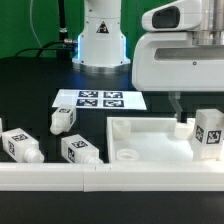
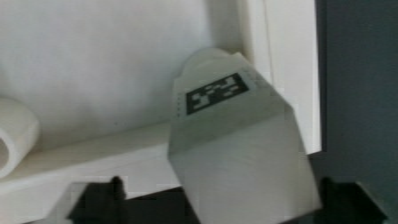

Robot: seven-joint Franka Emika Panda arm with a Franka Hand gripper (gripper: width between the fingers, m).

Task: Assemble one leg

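My gripper (image 1: 200, 112) is at the exterior view's right, closing on the leg (image 1: 208, 132), a white blocky peg with a black-and-white tag. The leg stands in the near right corner of the white square tray (image 1: 150, 135). In the wrist view the leg (image 2: 235, 130) runs out from between the fingertips (image 2: 338, 202), its tagged end by the tray's wall (image 2: 276, 35). A round socket (image 2: 11, 130) shows at that picture's edge.
Three more legs (image 1: 63, 120) (image 1: 22, 145) (image 1: 78, 150) lie on the black table at the exterior view's left. The marker board (image 1: 100, 100) lies behind them. A white rail (image 1: 100, 180) runs along the front. The robot base (image 1: 100, 35) stands at the back.
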